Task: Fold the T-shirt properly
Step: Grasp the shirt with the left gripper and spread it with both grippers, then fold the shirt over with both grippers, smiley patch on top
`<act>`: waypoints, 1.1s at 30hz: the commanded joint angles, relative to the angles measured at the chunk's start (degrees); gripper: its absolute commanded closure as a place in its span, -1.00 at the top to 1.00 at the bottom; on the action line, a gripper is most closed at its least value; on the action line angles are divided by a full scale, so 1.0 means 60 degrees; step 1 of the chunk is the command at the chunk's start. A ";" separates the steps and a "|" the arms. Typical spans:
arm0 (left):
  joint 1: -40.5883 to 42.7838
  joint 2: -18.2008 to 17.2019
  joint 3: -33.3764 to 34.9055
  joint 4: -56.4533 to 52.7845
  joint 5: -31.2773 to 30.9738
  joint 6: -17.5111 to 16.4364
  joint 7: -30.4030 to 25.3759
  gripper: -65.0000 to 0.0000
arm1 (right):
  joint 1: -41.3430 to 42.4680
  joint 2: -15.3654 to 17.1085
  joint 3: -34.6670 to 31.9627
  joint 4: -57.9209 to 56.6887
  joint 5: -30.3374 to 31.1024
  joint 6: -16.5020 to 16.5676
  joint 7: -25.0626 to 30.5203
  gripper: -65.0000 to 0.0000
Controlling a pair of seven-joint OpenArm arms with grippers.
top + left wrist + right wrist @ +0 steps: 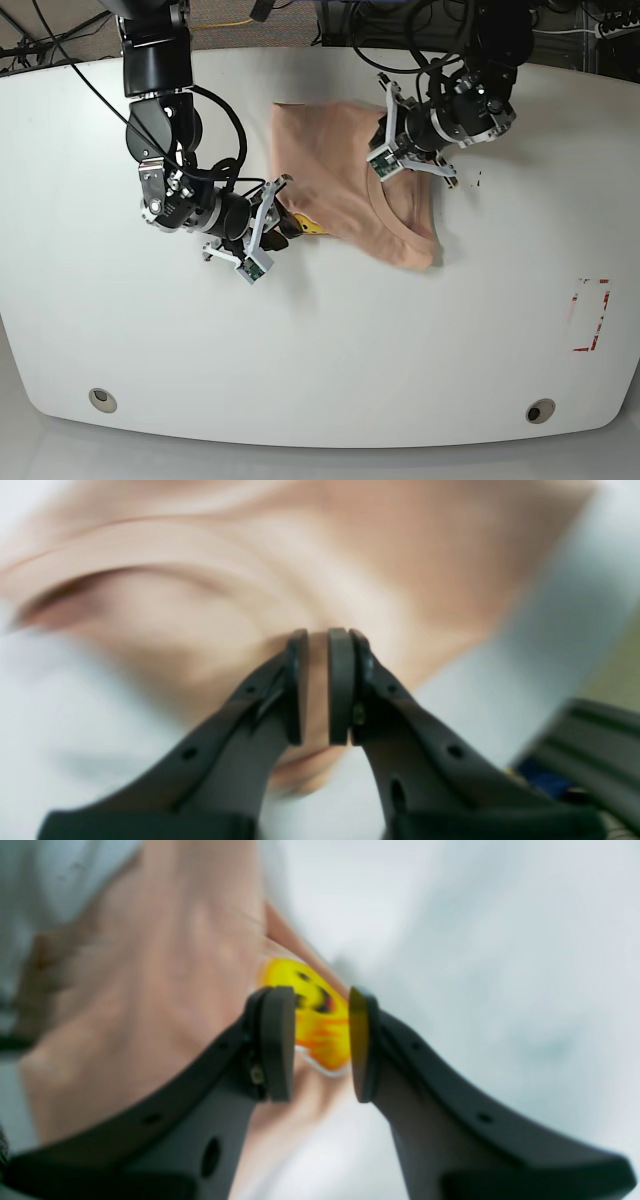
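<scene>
The T-shirt is bunched at the 12 o'clock part of the white bench. The left hand is nearly shut and empty above its fabric. The right hand is held slightly apart around the smiley print.

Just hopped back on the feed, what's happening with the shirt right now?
Both arms are working on the peach T-shirt, which lies partly bunched on the white table. The left gripper is nearly shut and empty above fabric near the collar side. The right gripper sits at the edge by the yellow smiley print with its jaws apart. The wrist views are blurred.
</scene>
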 commanded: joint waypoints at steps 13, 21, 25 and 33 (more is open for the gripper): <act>0.0336 0.0282 0.0107 -0.0341 0.1281 0.0020 -0.0253 -0.85 | -0.0015 -0.0237 -0.1065 0.0287 0.0182 0.0069 0.0410 -0.47; 0.0321 -0.0143 -0.0362 -0.0429 0.1266 0.0020 -0.0253 -0.85 | 0.0469 -0.0207 -0.0933 -0.1310 -0.0932 0.0128 0.1495 -0.48; 0.0292 -0.0553 -0.0362 -0.0810 0.1252 0.0020 -0.0253 -0.85 | 0.0644 0.0144 -0.0318 -0.1530 -0.0902 0.0143 0.1553 -0.48; 0.0190 -0.0978 -0.0391 -0.0531 0.1193 0.0020 -0.0253 -0.85 | 0.0630 0.0511 0.0327 -0.1032 -0.0888 0.0377 0.1348 -0.47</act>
